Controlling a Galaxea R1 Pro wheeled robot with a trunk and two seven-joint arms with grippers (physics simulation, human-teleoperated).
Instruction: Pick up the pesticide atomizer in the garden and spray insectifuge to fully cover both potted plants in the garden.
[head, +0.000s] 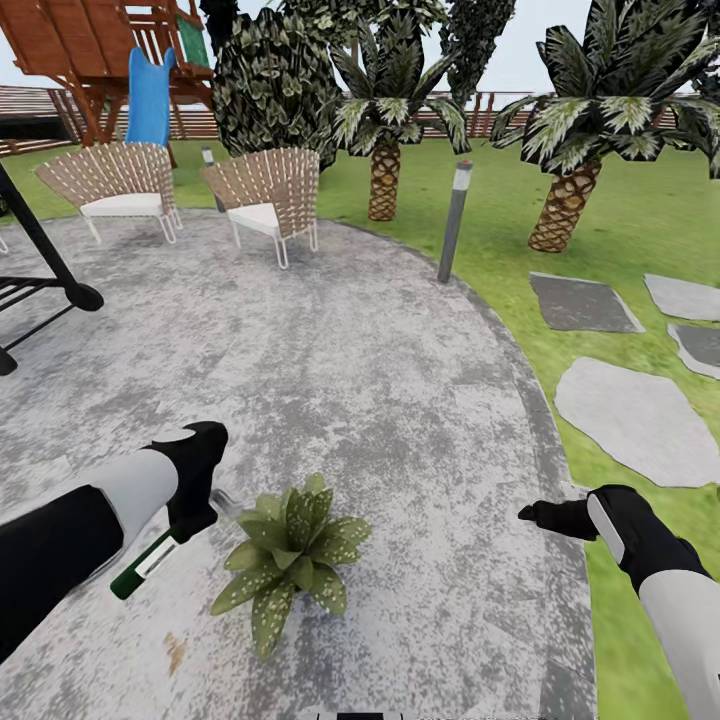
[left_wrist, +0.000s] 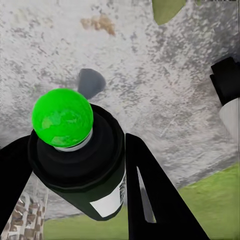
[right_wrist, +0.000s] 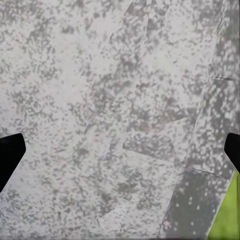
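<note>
From the head view, the left gripper (head: 190, 520) hangs over the grey patio (head: 380, 380), clamped around the pesticide atomizer (head: 150, 562), which slants away from the gripper toward the robot, its white label band showing. Just beside it, nearer the patio's middle, sits one potted plant (head: 290, 555), a low rosette of speckled leaves; its pot is hidden under the foliage. The right gripper (head: 545, 517) hovers near the patio's curved edge, where paving meets grass, with nothing in it; its jaw spacing is hard to judge here.

In the left wrist view, the two black fingers (left_wrist: 150, 195) press on either side of the atomizer's dark cylindrical body (left_wrist: 80, 165), below a bright green cap (left_wrist: 62, 117). The bottle looks small, rigid and light, with smooth sides that could slip or twist, so a hold just under the cap, as here, seems soundest, leaving the top free to aim at the leaves.

In the right wrist view, the fingertips (right_wrist: 10, 155) stand at opposite margins, spread wide over bare paving, close to the patio's border and a sliver of grass (right_wrist: 225, 215).
</note>
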